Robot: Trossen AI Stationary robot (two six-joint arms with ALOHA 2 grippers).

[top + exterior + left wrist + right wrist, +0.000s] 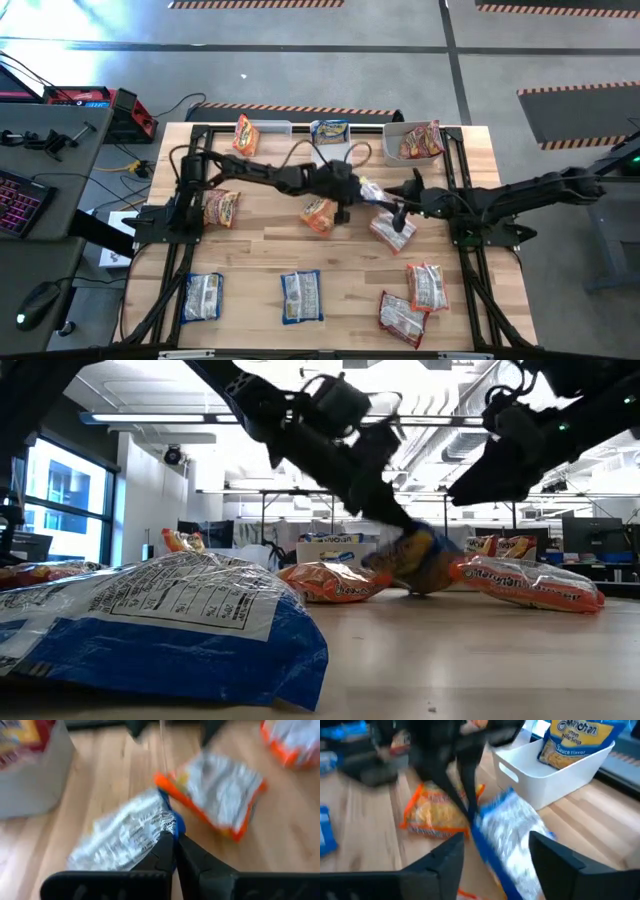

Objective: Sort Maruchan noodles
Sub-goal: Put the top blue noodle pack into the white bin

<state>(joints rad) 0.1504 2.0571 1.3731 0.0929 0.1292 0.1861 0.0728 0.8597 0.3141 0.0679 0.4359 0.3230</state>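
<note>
My left gripper (357,190) reaches from the table's left to its middle and is shut on a blue-and-white Maruchan packet (372,188), which also shows in the low view (424,556). My right gripper (399,206) comes from the right and is open; its fingers (454,854) stand on either side of that same packet (512,827). Whether they touch it I cannot tell. An orange packet (318,213) lies flat just left of the grippers. A red-and-white one (392,231) lies below them. My left gripper pinches the packet's blue sealed edge (171,822) between its two fingers (162,851). They come slanting down from the table's left side. The packet reaches away from the fingertips with its printed back up. Whether its far end rests on the table I cannot tell.
Three bins stand along the far edge, holding an orange packet (245,134), a blue one (330,130) and a red one (422,140). More packets lie near the front: two blue (202,297) (301,297), two red-and-white (427,285) (402,315). Another orange packet (220,208) lies left.
</note>
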